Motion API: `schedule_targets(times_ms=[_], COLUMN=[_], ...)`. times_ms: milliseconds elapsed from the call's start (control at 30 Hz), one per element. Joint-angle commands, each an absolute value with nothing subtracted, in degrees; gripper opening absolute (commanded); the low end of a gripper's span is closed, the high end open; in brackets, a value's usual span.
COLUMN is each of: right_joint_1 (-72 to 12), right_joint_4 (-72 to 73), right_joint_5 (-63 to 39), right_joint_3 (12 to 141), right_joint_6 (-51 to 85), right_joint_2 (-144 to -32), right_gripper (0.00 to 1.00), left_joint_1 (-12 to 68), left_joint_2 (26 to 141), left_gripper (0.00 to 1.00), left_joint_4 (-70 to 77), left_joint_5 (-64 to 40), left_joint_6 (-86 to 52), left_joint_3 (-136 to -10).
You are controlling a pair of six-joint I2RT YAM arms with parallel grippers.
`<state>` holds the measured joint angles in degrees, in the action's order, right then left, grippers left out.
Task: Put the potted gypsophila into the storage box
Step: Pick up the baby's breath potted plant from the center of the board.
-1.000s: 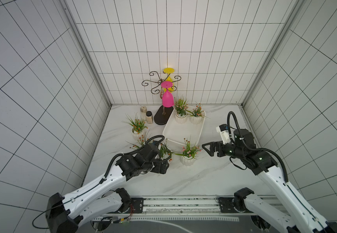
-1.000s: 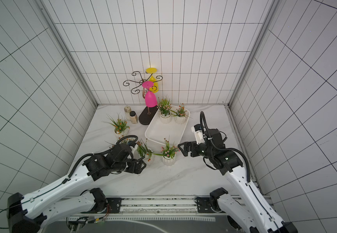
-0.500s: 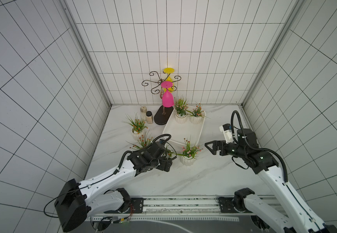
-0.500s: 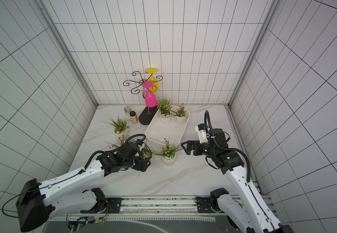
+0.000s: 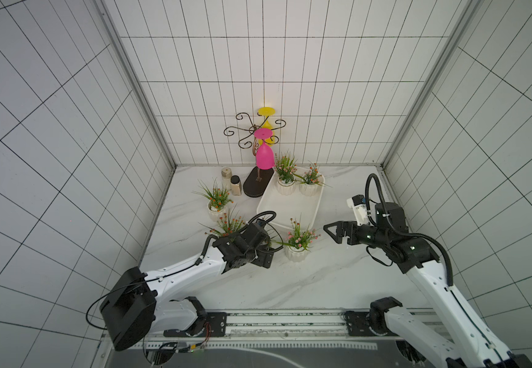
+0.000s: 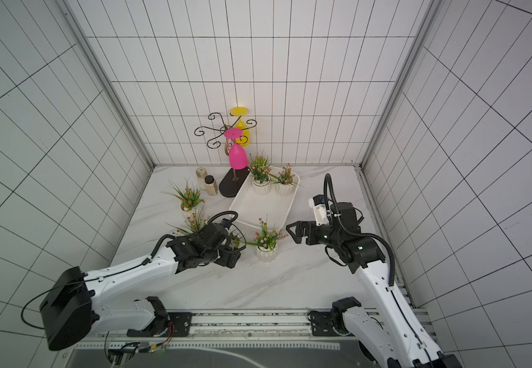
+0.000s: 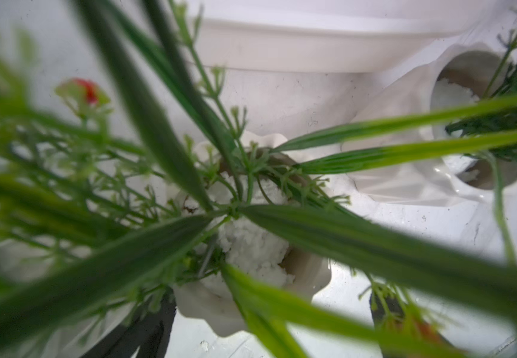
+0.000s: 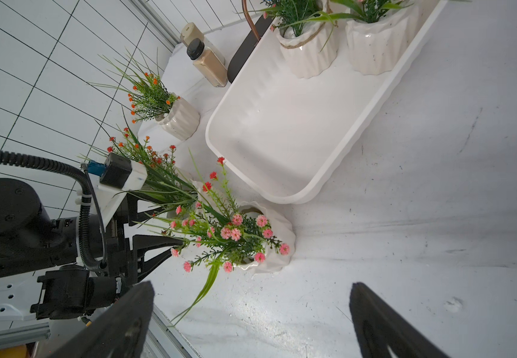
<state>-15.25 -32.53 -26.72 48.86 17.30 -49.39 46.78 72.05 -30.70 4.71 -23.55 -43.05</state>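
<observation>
I'm at the grasp: my left claw (image 7: 272, 297) stands wide open astride a red-flowered potted gypsophila (image 7: 245, 248) on the tabletop (image 5: 338, 280), just beside the storage box (image 5: 290, 207). The right claw (image 8: 251, 288) hangs open, empty. Next I should close squarely on the pot, then lift it over the box wall.

White tub (image 6: 260, 208): two flowerpots (image 6: 262, 188) at far end. Pink-flowered pot (image 6: 265, 254) just outside near rim. Right gripper (image 6: 291, 233) near it, apart.

Box (image 8: 282, 130) smooth glossy white plastic; pots (image 8: 306, 59) ribbed glazed ceramic; table (image 8: 421, 186) marble-look, scuffed; rack (image 5: 252, 189) dark metal.
</observation>
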Motion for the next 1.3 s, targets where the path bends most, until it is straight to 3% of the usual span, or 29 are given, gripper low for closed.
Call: schedule_targets(times_ms=[0, 233, 933, 1267], right_joint_1=[-14.50, -14.41, -14.33, -14.33], right_joint_4=[-31.87, -30.40, -29.85, -29.78], right_joint_5=[-28.07, -28.99, -29.53, -30.90], right_joint_3=[46.19, 45.88, 45.35, 43.95], right_joint_6=[16.42, 17.39, 18.10, 18.24], right_joint_2=[-49.17, -49.36, -49.64, -50.26], right_gripper=[0.99, 0.99, 0.99, 0.99], left_joint_1=[46.93, 46.86, 46.85, 46.93], left_joint_2=[72.42, 73.36, 78.59, 77.88], left_gripper=[0.97, 0.97, 0.97, 0.85], left_joint_4=[-26.52, -23.54, -19.53, -19.89], left_joint_5=[7.25, 12.56, 13.14, 12.09], left_joint_6=[-23.64, -24.11, -23.04, -21.98], left_joint_3=[-42.88, -42.31, -41.92, -41.73])
